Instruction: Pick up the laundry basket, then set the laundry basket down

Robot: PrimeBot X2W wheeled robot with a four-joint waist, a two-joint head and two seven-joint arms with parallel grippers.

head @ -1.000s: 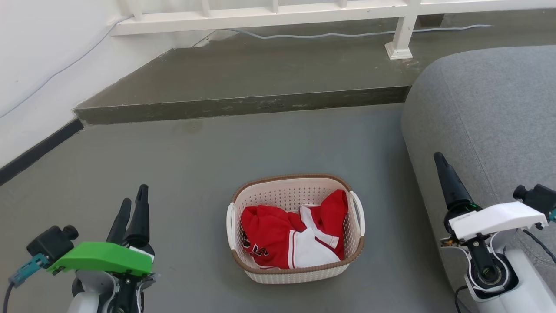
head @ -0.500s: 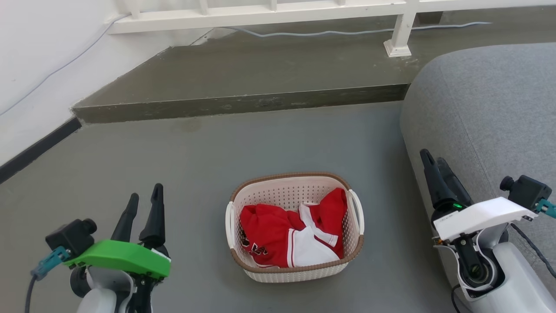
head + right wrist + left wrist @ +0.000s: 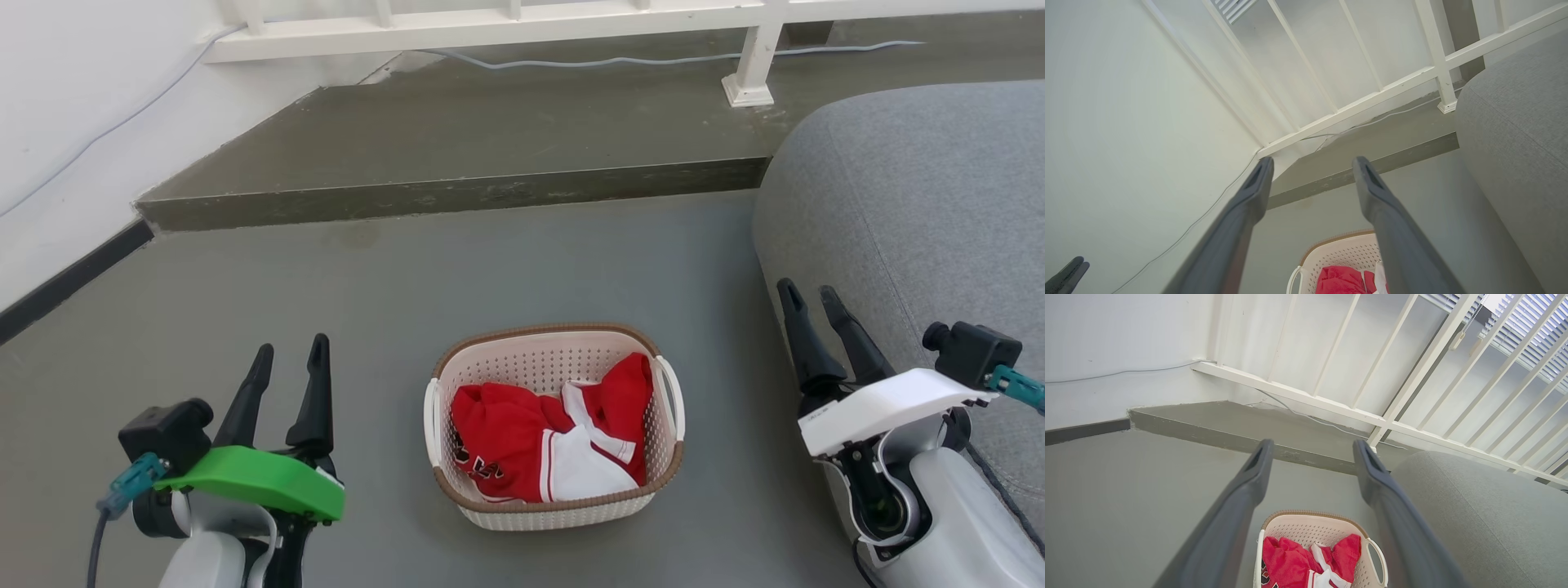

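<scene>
On the floor, seen from the head, the laundry basket (image 3: pixel 555 516) sits between the arms, holding red and white clothing (image 3: pixel 539 445), a white handle facing each side. The left hand (image 3: pixel 292 347) and right hand (image 3: pixel 807 287) flank it about equally near, both open and empty. Each wrist view shows the basket low and ahead between spread fingers. Since a second ago both hands have edged inward and their fingers have stayed apart.

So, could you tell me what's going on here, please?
The robot is set to pick up the basket, which sits on the floor holding red and white clothes. The left gripper and right gripper are open, one on each side of it, neither touching it. Nothing is lifted yet.
</scene>
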